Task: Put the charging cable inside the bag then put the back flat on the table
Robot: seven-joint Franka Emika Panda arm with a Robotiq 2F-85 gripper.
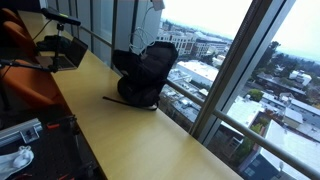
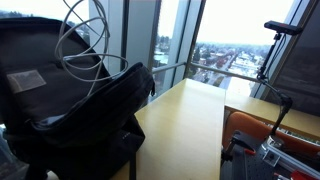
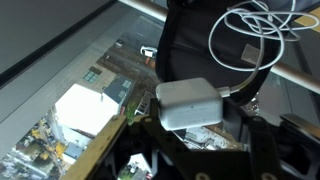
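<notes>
The black bag (image 1: 150,70) stands upright on the tan table (image 1: 130,135) next to the window. In an exterior view it fills the left side (image 2: 70,110) with its top open. The charging cable's white loops (image 2: 85,45) hang just above that opening, and show as a thin cord in an exterior view (image 1: 150,25). In the wrist view my gripper (image 3: 195,125) is shut on the cable's white power brick (image 3: 188,103). The loops (image 3: 255,35) dangle beyond it over the bag (image 3: 185,50). My gripper is above the top edge of both exterior views.
The window glass and its frame (image 1: 215,90) run along the table's far edge, right behind the bag. Orange chairs (image 1: 25,70) (image 2: 262,130) stand at the near side. A dark stand (image 2: 285,30) and a black device (image 1: 62,52) sit further along the table (image 2: 190,120).
</notes>
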